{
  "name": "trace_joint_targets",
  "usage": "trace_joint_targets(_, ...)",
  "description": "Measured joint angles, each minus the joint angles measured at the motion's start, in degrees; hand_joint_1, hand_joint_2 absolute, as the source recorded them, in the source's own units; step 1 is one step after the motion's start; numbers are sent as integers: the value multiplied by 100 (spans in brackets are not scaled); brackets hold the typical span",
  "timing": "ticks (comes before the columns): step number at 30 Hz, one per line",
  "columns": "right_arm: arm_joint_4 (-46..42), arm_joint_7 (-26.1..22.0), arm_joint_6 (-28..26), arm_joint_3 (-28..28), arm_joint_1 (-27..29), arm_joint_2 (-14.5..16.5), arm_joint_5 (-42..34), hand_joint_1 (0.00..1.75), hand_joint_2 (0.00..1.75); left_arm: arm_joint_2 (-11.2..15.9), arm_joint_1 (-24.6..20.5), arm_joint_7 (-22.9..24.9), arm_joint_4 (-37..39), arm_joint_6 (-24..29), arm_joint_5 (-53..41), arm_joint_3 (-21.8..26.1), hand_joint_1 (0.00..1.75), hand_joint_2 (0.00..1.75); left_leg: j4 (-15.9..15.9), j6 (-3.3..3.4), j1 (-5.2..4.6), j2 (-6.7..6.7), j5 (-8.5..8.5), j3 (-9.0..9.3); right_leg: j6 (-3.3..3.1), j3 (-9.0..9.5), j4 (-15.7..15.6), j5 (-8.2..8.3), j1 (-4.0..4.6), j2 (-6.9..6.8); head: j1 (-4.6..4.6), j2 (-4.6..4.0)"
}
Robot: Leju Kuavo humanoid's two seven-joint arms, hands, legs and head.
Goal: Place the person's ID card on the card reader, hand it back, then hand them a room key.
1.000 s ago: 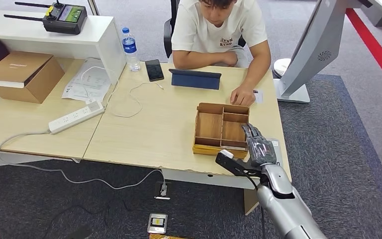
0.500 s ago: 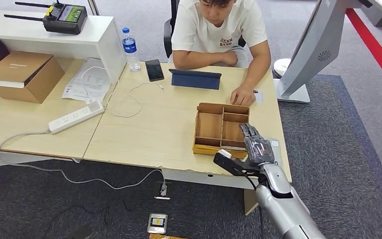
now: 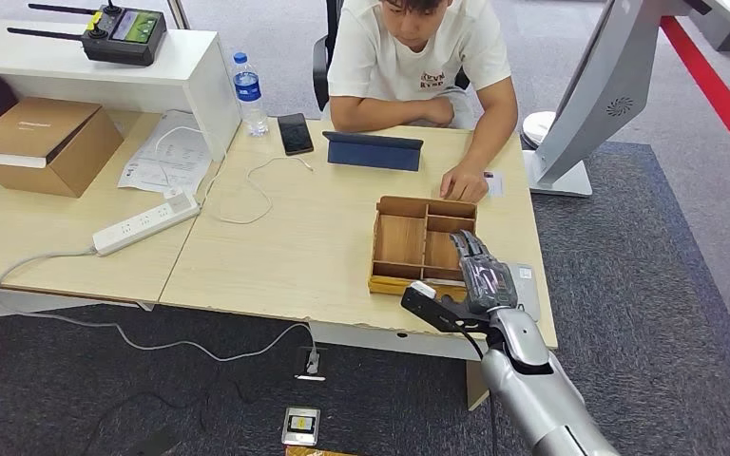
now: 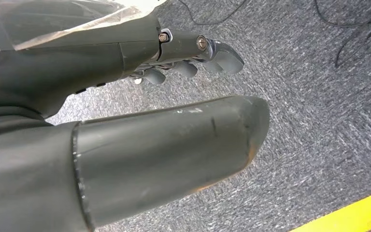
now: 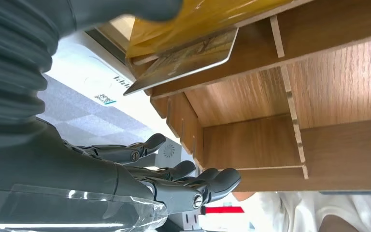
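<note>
The right hand (image 3: 480, 275) hovers at the wooden tray's (image 3: 401, 242) near corner, fingers spread and empty – a card (image 5: 183, 60) lies just beside them, in the tray's front compartment (long axis across the hand). The ID card (image 3: 492, 181) sits well beyond, under the person's hand (image 3: 463, 182); the left hand (image 4: 193, 53) hangs loosely uncurled over the floor

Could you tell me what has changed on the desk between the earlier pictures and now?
The right hand has drifted a little to the left and forward, so it now reaches further over the near right part of the wooden divided tray. It has not taken hold of anything. The person's hand still rests at the card on the table's far edge, and the tray, tablet and phone stayed put.
</note>
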Motion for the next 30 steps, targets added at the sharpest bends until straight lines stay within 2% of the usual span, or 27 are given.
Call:
trace_joint_targets(2,14,1,58,0,-5,2,-19,175,175,-4,-6,0,0,-1,0,-1,0,0,0,0,0,0,0,0,0,0,0,0,0,0,-1,-1)
trace_joint_targets(20,68,10,143,0,-41,0,-29,175,175,-9,-10,-2,0,-2,2,-2,0,0,0,0,0,1,0,0,0,0,0,0,0,0,0,1)
trace_joint_targets(30,96,-3,202,-1,-66,4,-40,154,175,-13,-12,-6,0,-2,5,-4,0,0,0,0,0,1,0,1,0,0,0,0,0,0,0,-1)
